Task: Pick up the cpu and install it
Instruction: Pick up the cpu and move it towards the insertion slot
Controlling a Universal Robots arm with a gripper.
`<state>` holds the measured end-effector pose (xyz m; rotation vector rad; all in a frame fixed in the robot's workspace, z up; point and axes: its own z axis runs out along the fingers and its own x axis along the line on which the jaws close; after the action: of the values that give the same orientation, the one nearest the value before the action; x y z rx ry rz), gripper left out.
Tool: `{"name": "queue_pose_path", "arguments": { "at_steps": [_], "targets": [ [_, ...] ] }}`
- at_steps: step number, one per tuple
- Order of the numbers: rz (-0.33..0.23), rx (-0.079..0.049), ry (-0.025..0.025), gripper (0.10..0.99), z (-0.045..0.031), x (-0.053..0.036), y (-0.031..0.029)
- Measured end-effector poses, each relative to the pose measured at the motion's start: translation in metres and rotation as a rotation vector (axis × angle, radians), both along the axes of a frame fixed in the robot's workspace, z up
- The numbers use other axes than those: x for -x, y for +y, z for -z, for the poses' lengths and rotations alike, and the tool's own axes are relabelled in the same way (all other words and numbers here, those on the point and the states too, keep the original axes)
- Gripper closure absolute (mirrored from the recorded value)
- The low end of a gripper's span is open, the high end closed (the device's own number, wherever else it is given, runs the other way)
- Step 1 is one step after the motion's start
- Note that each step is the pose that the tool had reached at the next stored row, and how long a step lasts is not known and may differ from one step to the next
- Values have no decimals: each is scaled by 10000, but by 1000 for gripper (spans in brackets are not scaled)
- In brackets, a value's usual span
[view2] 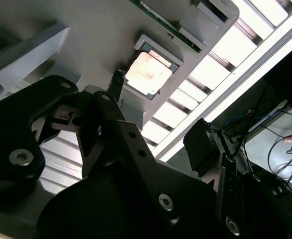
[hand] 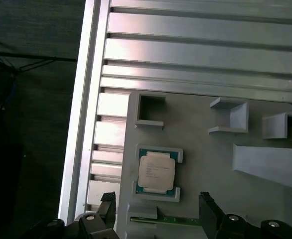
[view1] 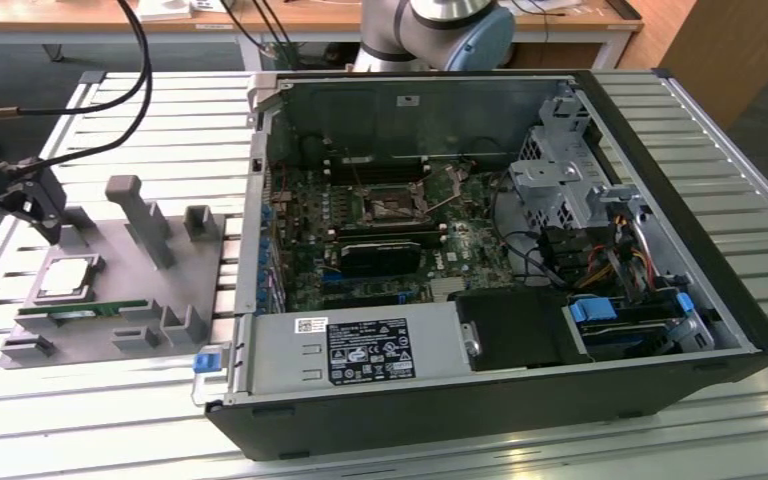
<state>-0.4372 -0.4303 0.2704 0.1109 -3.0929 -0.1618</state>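
Hovering over the grey tray [view1: 131, 285] on the exterior view's left, the gripper [view1: 37, 205] was seen with nothing held. In the first wrist view its fingers [hand: 107, 201] were spread wider than the cpu [hand: 156, 172] and were not touching it. The cpu was found seated flat in its square pocket on the tray, silver top up, with the memory stick [view1: 84, 310] parked just beside it on the near side.

So the pick-up step was reckoned to be in hand, and pretty early on: nothing had been lifted. The socket [view1: 391, 208] on the board inside the open computer case [view1: 651, 395], well apart to the right, looked unfilled.

For a clean grab, honestly, the fingers would need to be brought down square to two opposite edges of the chip and closed gently, since little room is left by the pocket's raised corners. The chip would also have to be kept level, given how fussy a socket is about alignment.
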Motion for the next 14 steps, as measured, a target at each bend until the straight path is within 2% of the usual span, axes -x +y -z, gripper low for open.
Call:
{"name": "queue_pose_path", "arguments": {
  "at_steps": [5, 14],
  "targets": [
    [180, -1, -1, 325, 45, -15, 8],
    [213, -3, 8, 325, 203, -35, 8]
  ]
}}
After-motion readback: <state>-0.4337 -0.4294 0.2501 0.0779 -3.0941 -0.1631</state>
